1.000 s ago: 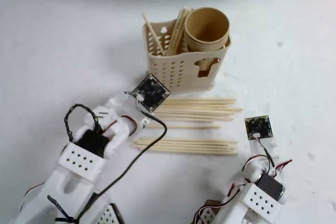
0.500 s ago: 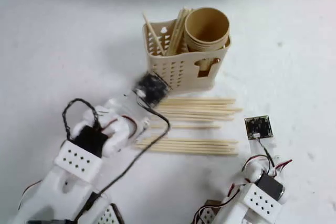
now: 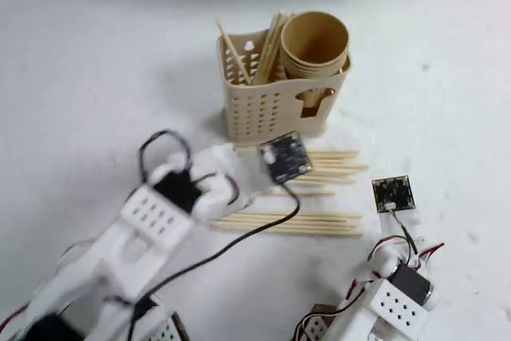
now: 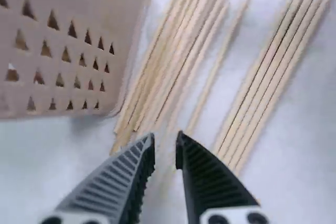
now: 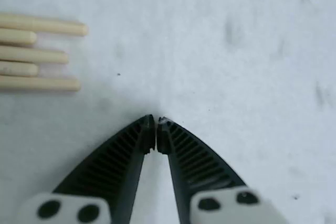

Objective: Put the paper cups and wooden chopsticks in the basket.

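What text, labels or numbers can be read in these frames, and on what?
No readable text in any view.
The basket, paper cups and chopsticks carry no print.
Any marks on the two circuit boards on the arms are too small to read.

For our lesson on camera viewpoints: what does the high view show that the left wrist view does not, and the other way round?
High view adds: the stacked paper cups and standing chopsticks inside the basket, plus the left arm and right arm. Left wrist view adds: the left gripper, its fingers slightly apart by the chopstick ends. Shared: the basket's perforated wall and the loose chopsticks lying on the table beside it.
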Tool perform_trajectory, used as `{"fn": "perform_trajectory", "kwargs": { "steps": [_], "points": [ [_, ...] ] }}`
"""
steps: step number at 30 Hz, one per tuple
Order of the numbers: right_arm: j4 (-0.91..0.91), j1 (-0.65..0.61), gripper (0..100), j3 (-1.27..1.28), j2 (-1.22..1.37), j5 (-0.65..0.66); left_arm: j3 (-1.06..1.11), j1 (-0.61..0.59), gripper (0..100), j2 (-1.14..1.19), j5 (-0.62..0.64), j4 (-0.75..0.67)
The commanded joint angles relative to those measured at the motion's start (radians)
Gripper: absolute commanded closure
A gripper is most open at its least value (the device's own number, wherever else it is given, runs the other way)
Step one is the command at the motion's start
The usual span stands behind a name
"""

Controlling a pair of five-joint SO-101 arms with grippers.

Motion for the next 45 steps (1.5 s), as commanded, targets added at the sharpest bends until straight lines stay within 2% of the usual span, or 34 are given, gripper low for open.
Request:
{"fn": "perform_trajectory", "kwargs": {
  "steps": [1,4,9,21,24,30,39,45],
  "points": [
    [-0.016,0.019,97.4,-0.003,-0.005,0.012,-0.21,0.022,91,0.266,-0.08,-0.006],
    [-0.016,0.019,97.4,-0.003,-0.005,0.012,-0.269,0.041,91,0.389,-0.114,-0.025],
    [-0.016,0.019,97.4,-0.003,-0.005,0.012,-0.33,0.039,83,0.556,-0.152,-0.072],
    [-0.016,0.019,97.4,-0.003,-0.005,0.012,-0.54,-0.013,84,0.917,-0.157,-0.055],
    [-0.016,0.019,97.4,-0.003,-0.005,0.012,-0.574,-0.013,87,0.932,-0.157,-0.008],
    [-0.016,0.019,97.4,-0.003,-0.005,0.012,-0.571,-0.013,97,0.932,-0.158,-0.003],
    [-0.016,0.019,97.4,-0.003,-0.005,0.012,-0.6,-0.005,98,0.909,-0.153,0.08],
    [-0.016,0.019,97.4,-0.003,-0.005,0.012,-0.605,-0.004,98,0.739,-0.146,0.187]
  ]
}}
